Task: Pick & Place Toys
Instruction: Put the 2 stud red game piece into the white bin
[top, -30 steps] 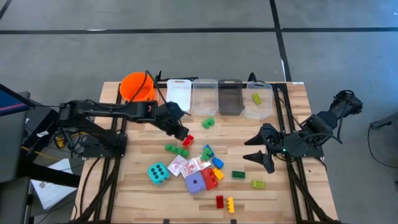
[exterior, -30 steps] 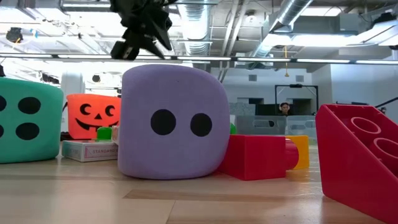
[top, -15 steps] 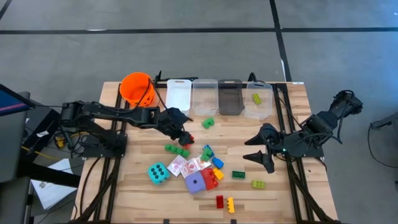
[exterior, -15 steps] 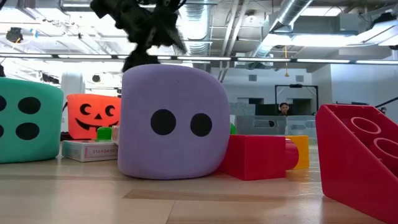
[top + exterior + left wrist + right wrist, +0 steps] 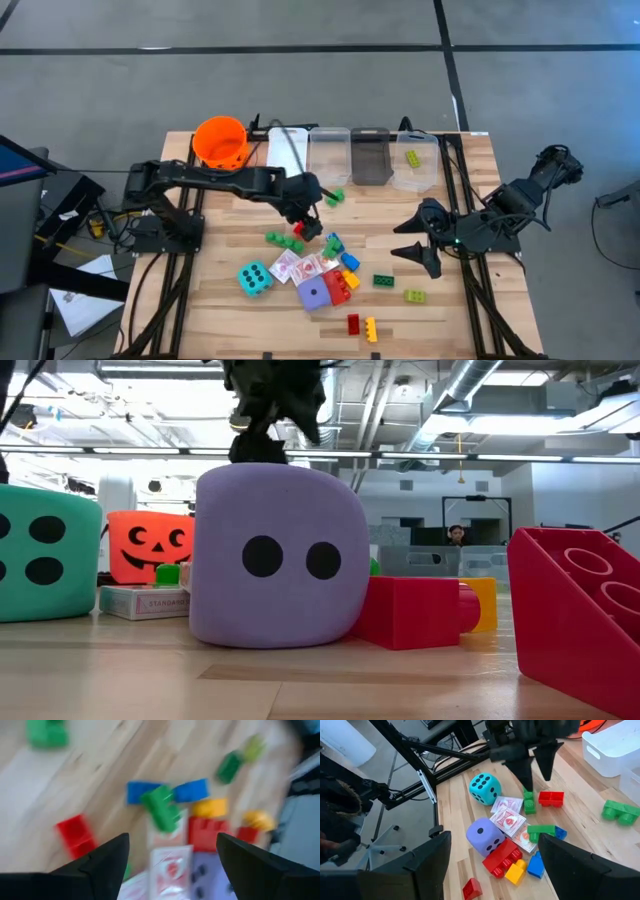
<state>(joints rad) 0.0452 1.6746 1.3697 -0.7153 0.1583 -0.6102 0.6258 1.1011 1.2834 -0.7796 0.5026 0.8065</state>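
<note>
The red brick (image 5: 303,226) sits at the frame's middle, right under the left gripper (image 5: 306,217), whose fingers are spread apart and hold nothing.

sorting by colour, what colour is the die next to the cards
Teal with dark dots; the die shows best in the right wrist view.

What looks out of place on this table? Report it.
Nearly all the toys lie loose on the table; only one yellow-green brick sits in a clear bin. The other bins look empty. A red brick lies under the open left gripper. Nothing looks damaged.
</note>
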